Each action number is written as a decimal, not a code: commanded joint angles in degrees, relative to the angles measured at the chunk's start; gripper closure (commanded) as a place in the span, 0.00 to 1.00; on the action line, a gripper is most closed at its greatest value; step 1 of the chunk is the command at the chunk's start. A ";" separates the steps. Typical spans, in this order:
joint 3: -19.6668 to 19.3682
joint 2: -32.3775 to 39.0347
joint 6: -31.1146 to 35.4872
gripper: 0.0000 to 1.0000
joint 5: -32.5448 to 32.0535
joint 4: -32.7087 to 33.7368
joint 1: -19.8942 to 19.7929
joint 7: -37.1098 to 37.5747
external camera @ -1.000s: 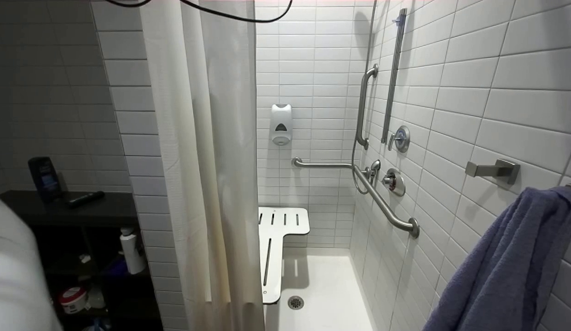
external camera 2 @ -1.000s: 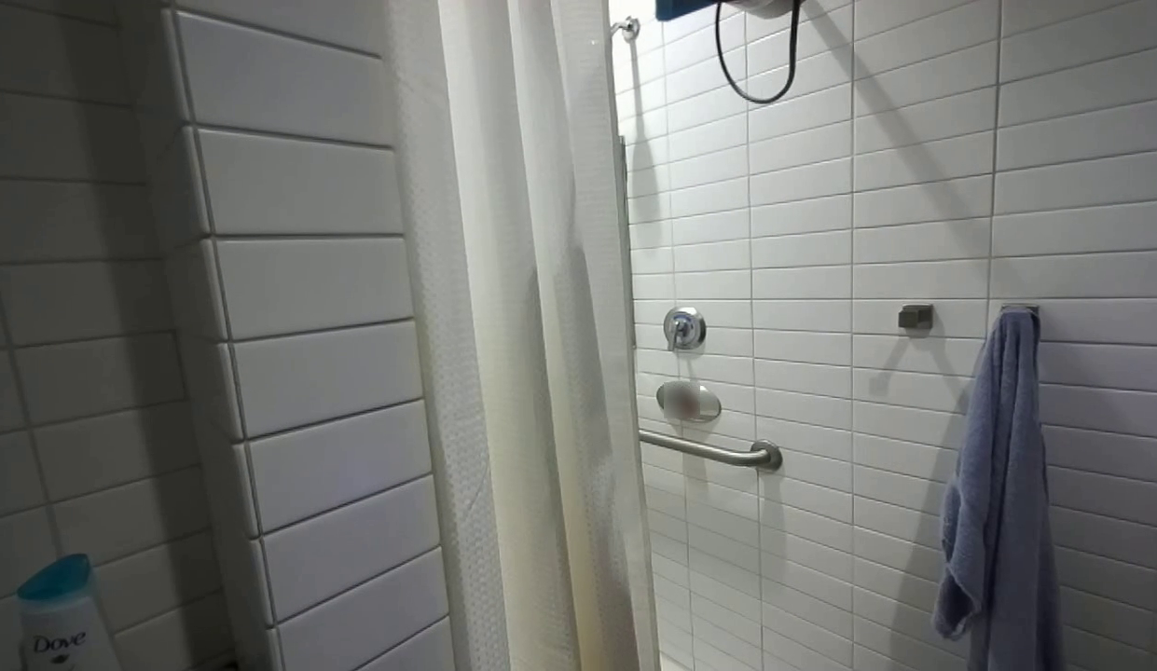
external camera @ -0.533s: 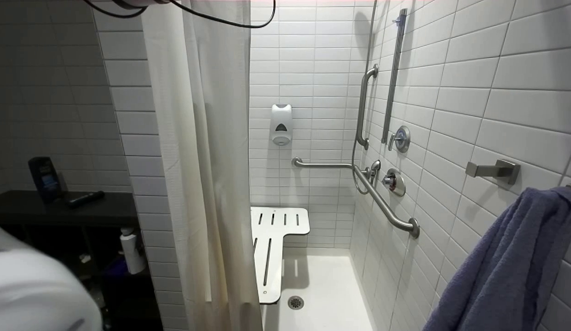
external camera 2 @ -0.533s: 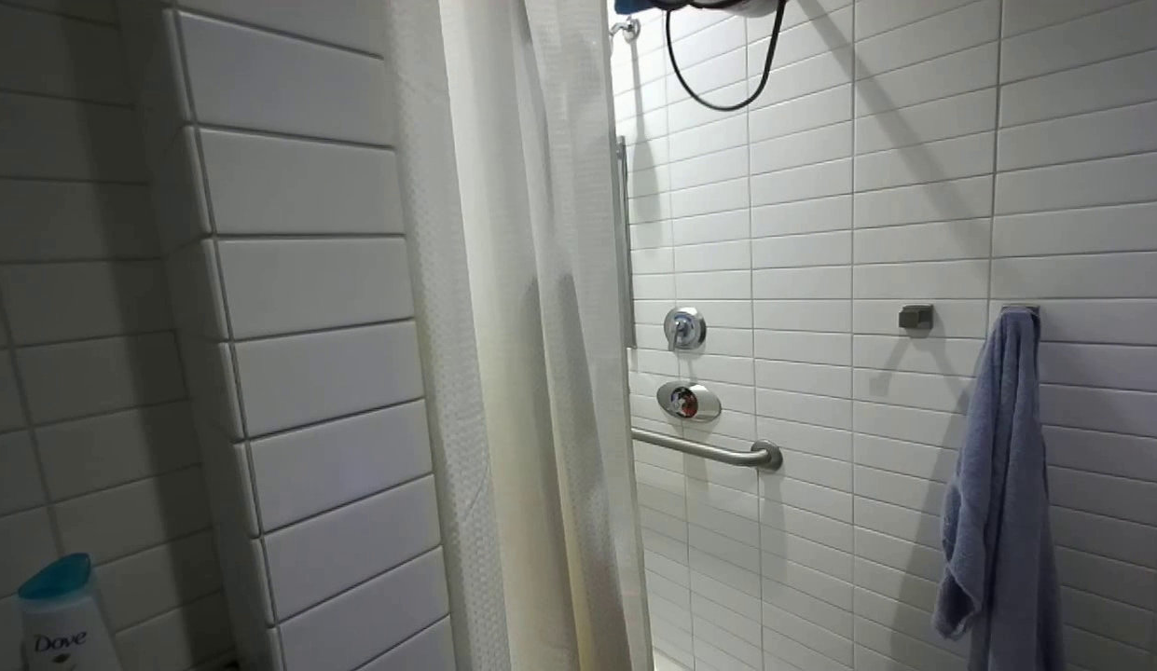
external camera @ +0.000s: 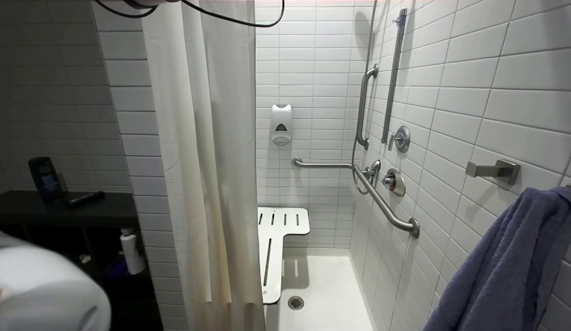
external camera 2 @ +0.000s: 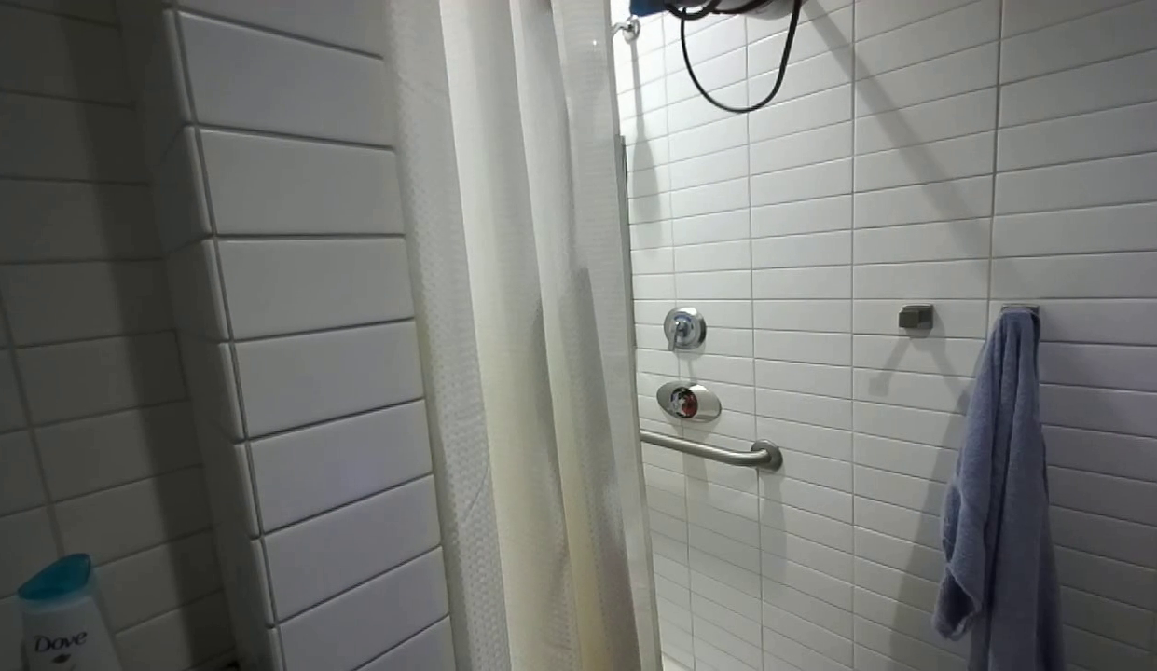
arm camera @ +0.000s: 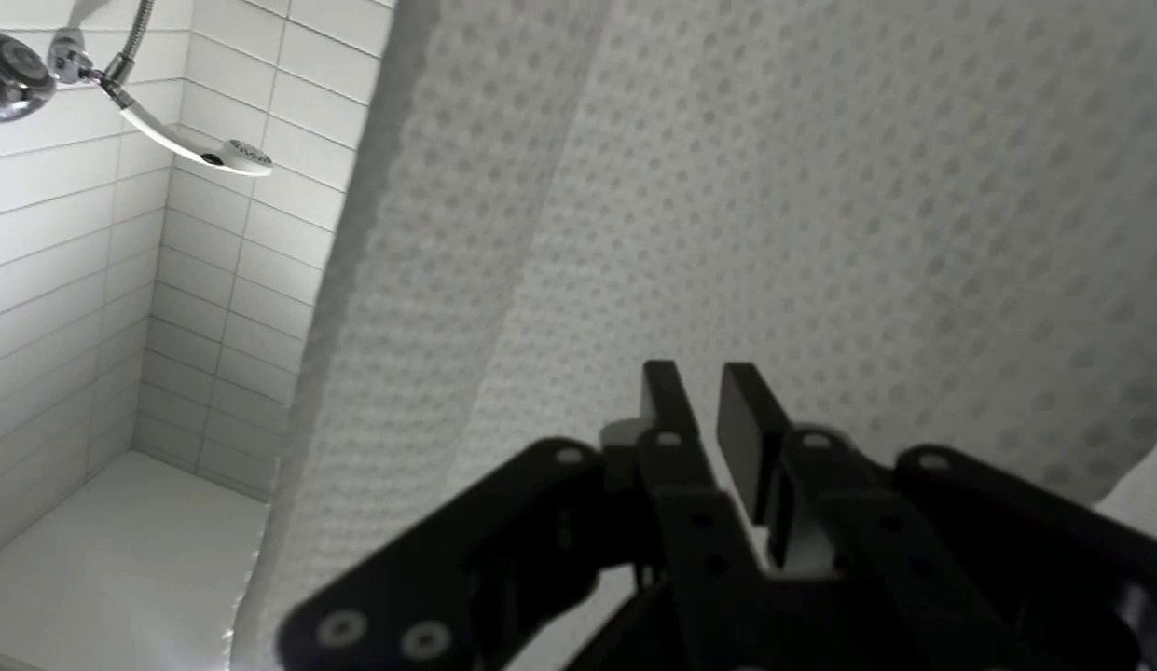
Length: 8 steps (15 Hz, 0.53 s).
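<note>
In the wrist view my gripper [arm camera: 700, 369] stands with a narrow gap between its two dark fingers, and nothing shows gripped there. The white shower curtain [arm camera: 559, 168], with a dotted weave, fills most of that view right behind the fingertips and shows through the gap. Whether the tips touch the cloth I cannot tell. In both exterior views the curtain [external camera: 225, 184] hangs in folds at the stall's left side. My gripper's fingers are out of sight there. Only a dark part with a looping black cable [external camera 2: 741, 110] shows at the top, and a white arm section [external camera: 46, 285] at lower left.
A slotted white bench [external camera: 277, 257] stands behind the curtain edge. Steel grab bars [external camera: 382, 202] and shower valves [external camera: 394, 182] line the right wall. A purple towel [external camera: 506, 257] hangs nearest. A dark shelf [external camera: 119, 207] holds bottles. The wrist view shows a handheld shower head [arm camera: 238, 160].
The curtain's free edge swung left, then back right. The cable at the top dropped slightly, shifting left and partly back. The white arm section at lower left has sunk and spread farther right.
</note>
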 commanded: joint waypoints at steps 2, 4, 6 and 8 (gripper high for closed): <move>1.63 -0.81 -8.53 1.00 1.08 7.79 -1.66 -0.83; 3.32 -0.94 -13.52 0.74 0.09 11.25 -4.23 -0.41; 5.15 -0.55 -18.01 0.70 -2.18 16.03 -6.38 1.43; 7.79 -0.55 -22.11 0.57 -4.41 19.63 -9.20 3.63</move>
